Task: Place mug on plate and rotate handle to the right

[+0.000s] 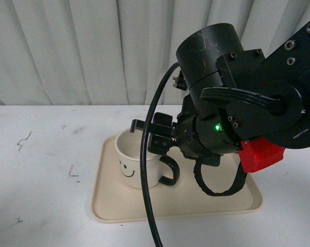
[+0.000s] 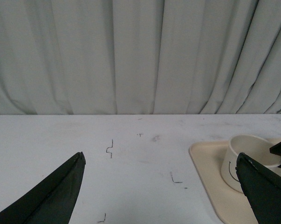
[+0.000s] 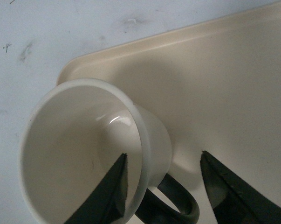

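Observation:
The cream mug (image 1: 130, 165) with a smiley face stands upright on the left part of the beige plate (image 1: 196, 206). Its black handle (image 1: 171, 172) points right and a little toward me. My right gripper (image 1: 153, 135) is open over the mug's right side. In the right wrist view the gripper (image 3: 163, 157) has one finger inside the mug (image 3: 70, 154) and the other outside beyond the handle (image 3: 180, 203), over the plate (image 3: 233, 84). My left gripper (image 2: 160, 157) is open and empty over the table, left of the plate (image 2: 205, 163) and mug (image 2: 247, 143).
The white table (image 1: 41, 170) bears small pen marks. A grey curtain (image 1: 93, 51) hangs behind it. My right arm with its red part (image 1: 260, 154) and a black cable (image 1: 144, 180) covers the plate's right side in the front view.

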